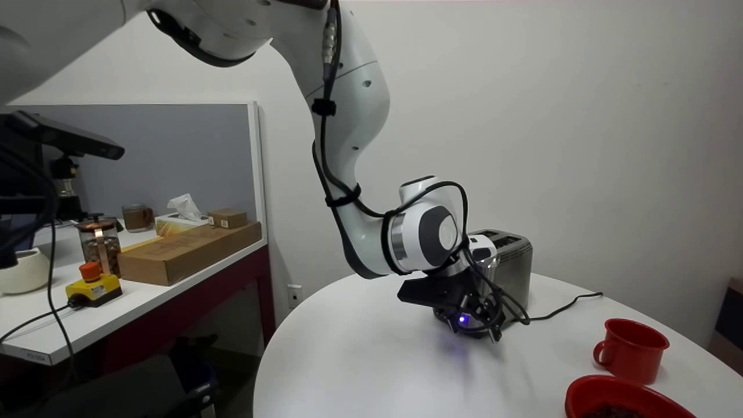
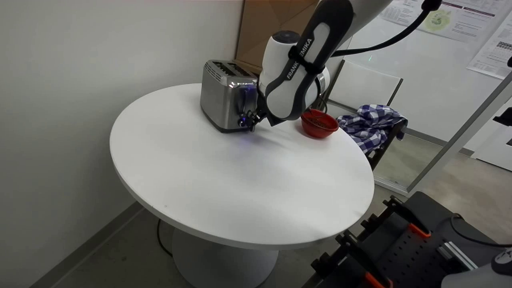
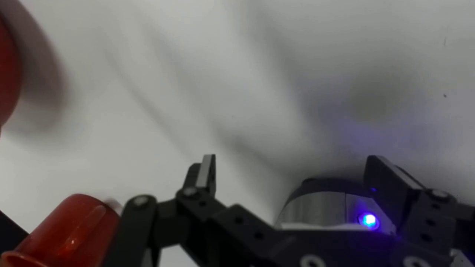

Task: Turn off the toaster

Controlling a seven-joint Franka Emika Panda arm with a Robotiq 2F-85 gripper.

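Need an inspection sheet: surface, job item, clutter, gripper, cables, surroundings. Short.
Surface: white round table, dark speck in wrist view.
Job item: toaster upright, blue light lit.
Clutter: red mug upright; red bowl with dark, unidentifiable contents.
Gripper: open, at the toaster's lit end; contact unclear.
Cables: black cord from beside the toaster to the table edge; black cables strapped along the arm.
Surroundings: cardboard box and red-topped button box on side desk; checkered cloth beyond the table.

Robot arm (image 2: 298,82) bears the lettering "FRANK" and "EMIKA", a black strap (image 2: 306,63) crossing between the words. Label (image 1: 26,353) on the front edge of the desk (image 1: 139,296): illegible. Print on the posters (image 2: 460,20): too small to read.
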